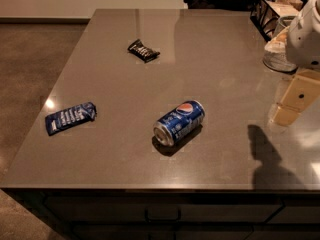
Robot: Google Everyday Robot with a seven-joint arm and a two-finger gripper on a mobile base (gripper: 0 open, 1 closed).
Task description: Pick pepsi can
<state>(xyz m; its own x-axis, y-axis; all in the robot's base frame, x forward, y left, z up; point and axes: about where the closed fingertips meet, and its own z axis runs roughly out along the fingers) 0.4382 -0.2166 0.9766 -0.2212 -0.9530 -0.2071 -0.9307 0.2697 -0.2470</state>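
Note:
The pepsi can (179, 122) lies on its side on the grey table (210, 59), in the front middle, with its silver end toward the front left and its round logo facing up. My gripper (286, 113) hangs from the white arm (306, 34) at the right edge of the view. It is above the table, well to the right of the can and apart from it. Its shadow falls on the table in front of it.
A crumpled blue snack wrapper (70, 117) lies near the table's left edge. A small black snack bar (143, 51) lies farther back. A black wire rack (272, 11) and a white bowl-like object (278, 54) stand at the back right. The front edge is near.

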